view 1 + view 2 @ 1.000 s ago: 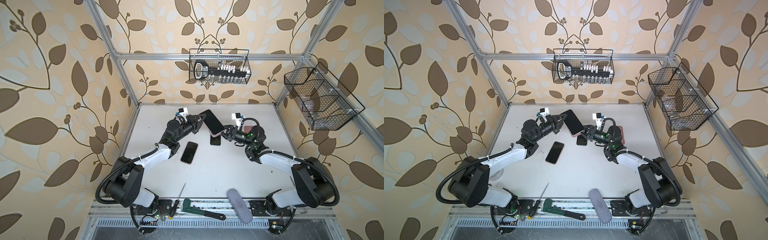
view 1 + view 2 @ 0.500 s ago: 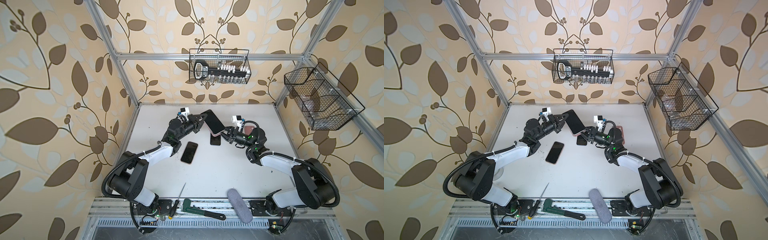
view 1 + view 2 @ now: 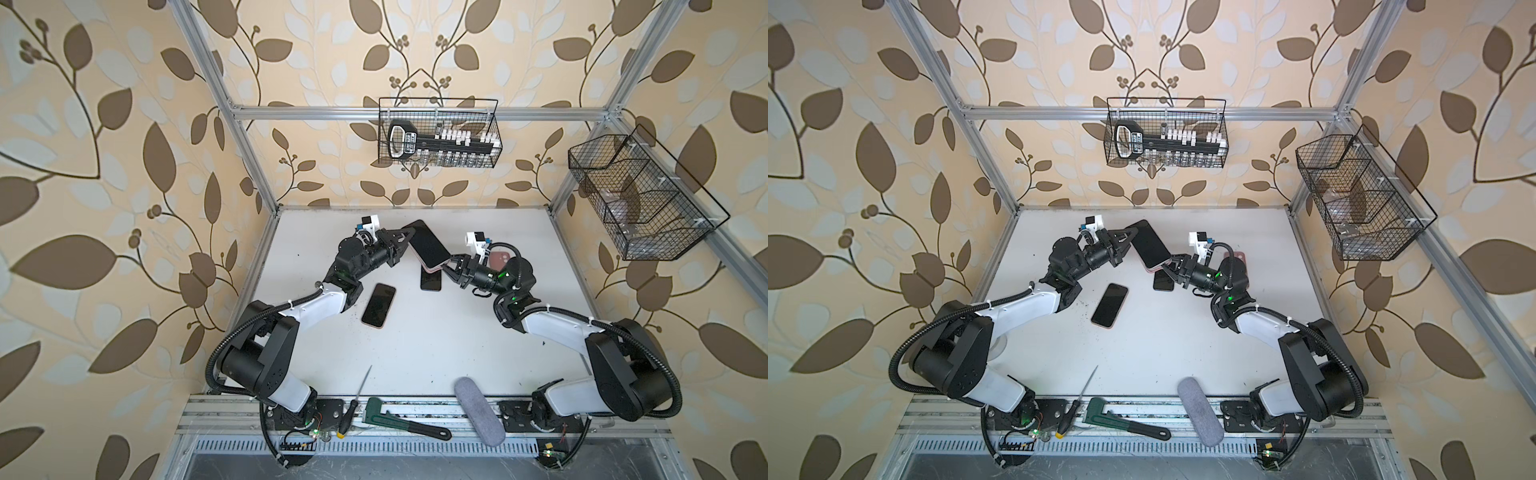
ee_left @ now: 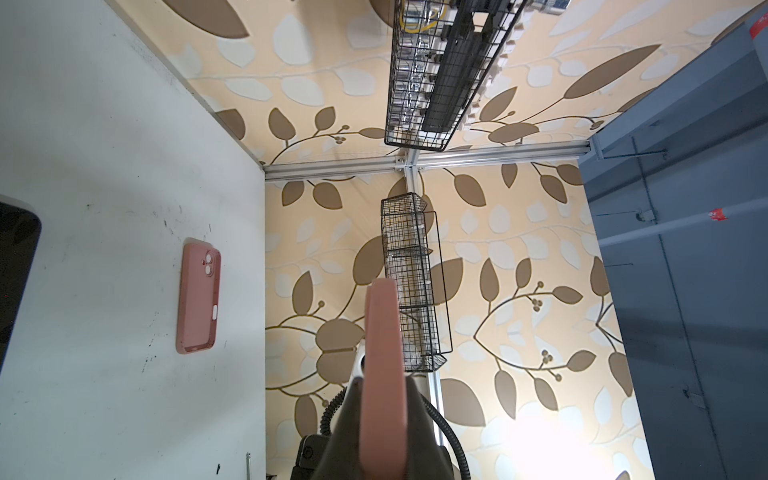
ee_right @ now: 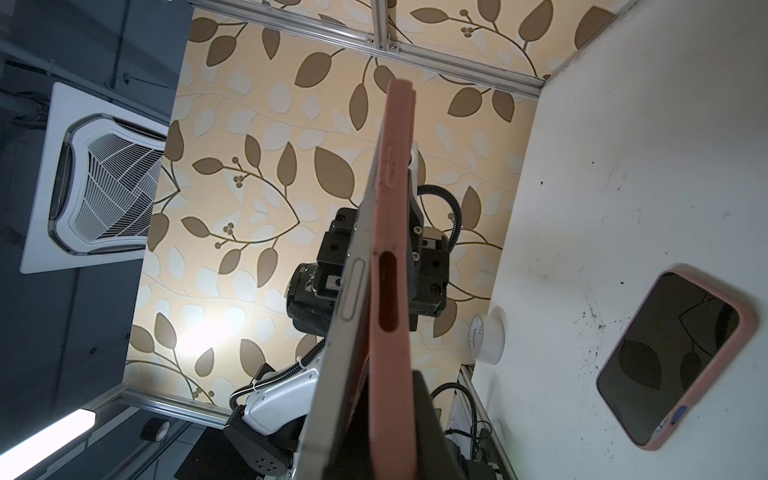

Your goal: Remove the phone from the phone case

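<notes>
Above the surface (image 3: 415, 353) toward its far edge, the stiff, slick phone (image 3: 427, 245) hangs in its soft case (image 5: 390, 249), left end effector (image 3: 408, 242) clamped on one end, right end effector (image 3: 449, 266) pinching the opposite lip, likely the peeling point.

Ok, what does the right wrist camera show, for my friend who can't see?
A pink phone case stands edge-on up close, a silver-edged phone partly out of it. Another cased phone lies screen-up on the white table.
</notes>
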`<state>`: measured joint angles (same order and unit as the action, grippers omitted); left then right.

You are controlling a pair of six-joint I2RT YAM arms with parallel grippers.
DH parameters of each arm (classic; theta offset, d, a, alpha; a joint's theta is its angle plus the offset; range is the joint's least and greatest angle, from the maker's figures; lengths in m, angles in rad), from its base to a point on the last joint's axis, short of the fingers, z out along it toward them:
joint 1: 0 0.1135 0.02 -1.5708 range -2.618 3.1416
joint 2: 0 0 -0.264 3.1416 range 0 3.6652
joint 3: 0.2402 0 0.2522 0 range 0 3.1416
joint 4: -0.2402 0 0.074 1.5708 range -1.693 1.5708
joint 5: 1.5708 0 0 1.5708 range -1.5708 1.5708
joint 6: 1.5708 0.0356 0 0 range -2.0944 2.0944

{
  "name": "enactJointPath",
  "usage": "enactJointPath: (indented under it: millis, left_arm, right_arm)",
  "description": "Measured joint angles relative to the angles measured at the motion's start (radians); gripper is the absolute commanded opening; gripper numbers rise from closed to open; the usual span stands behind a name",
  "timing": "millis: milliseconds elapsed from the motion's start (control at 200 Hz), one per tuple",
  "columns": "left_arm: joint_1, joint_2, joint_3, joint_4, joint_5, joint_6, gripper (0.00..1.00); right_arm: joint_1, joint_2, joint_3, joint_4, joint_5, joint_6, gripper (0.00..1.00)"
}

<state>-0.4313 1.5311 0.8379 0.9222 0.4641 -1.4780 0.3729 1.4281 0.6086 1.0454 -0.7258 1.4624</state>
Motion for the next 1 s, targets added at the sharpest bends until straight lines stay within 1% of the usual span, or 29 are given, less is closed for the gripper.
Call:
enactJointPath:
  millis: [95,395,500,560,769,859,869,889,909,964,999]
  left_arm:
    - [0.0,0.0,0.0,0.0,0.0,0.0,0.0]
    - [0.008,0.0,0.0,-0.02,-0.012,0.013,0.4]
    - [0.008,0.0,0.0,-0.031,-0.026,0.019,0.52]
    - [0.008,0.0,0.0,-0.04,-0.029,0.023,0.58]
    - [0.008,-0.02,0.0,-0.079,-0.034,0.039,0.69]
    - [0.008,-0.037,-0.001,-0.097,-0.036,0.041,0.76]
    - [0.008,-0.038,-0.001,-0.098,-0.036,0.043,0.77]
    - [0.007,-0.042,-0.001,-0.101,-0.037,0.041,0.86]
    - [0.007,-0.046,-0.001,-0.108,-0.038,0.04,0.9]
    - [0.007,-0.063,-0.002,-0.14,-0.044,0.049,0.98]
    - [0.006,-0.079,-0.002,-0.167,-0.05,0.052,0.99]
  right_arm:
    - [0.0,0.0,0.0,0.005,0.0,0.0,0.0]
    - [-0.003,0.0,-0.003,0.043,0.012,0.009,0.0]
    - [-0.003,0.0,-0.003,0.047,0.025,0.011,0.0]
    - [-0.003,0.0,-0.003,0.05,0.031,0.011,0.0]
    - [-0.002,0.0,-0.004,0.065,0.057,0.011,0.0]
    - [0.0,0.003,-0.006,0.082,0.068,0.014,0.0]
    - [0.001,0.003,-0.006,0.084,0.069,0.014,0.0]
    - [0.001,0.005,-0.007,0.087,0.07,0.014,0.0]
    - [0.001,0.007,-0.007,0.09,0.073,0.014,0.0]
    - [0.003,0.014,-0.007,0.097,0.08,0.014,0.0]
    - [0.003,0.019,-0.007,0.098,0.084,0.014,0.0]
